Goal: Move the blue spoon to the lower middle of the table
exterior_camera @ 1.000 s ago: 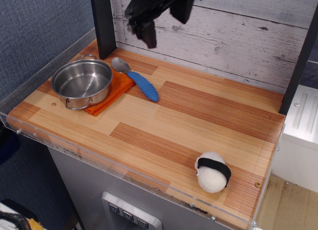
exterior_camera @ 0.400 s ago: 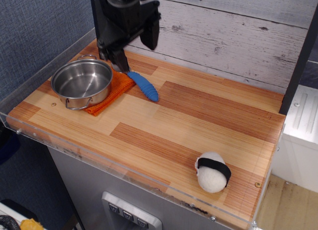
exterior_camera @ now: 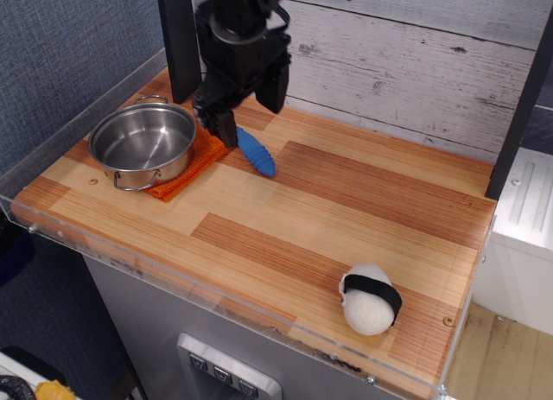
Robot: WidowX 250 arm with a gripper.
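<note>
observation.image: gripper (exterior_camera: 244,115) dropped from high by back wall a second ago, now straddling blue spoon (exterior_camera: 256,152) handle beside orange cloth (exterior_camera: 183,170). Fingers spread, no grasp yet. Table (exterior_camera: 346,219) lower middle unreached.

— What does the arm look like?
— Black all over, matte, built of blocky, angular housings.
— And the gripper (exterior_camera: 248,108)?
— Black too, with two stubby, squared fingers (exterior_camera: 226,126) of the same dark plastic or metal.
— Any cables?
— A thin dark loop near the top might be one; against the black body it is hard to tell.
</note>
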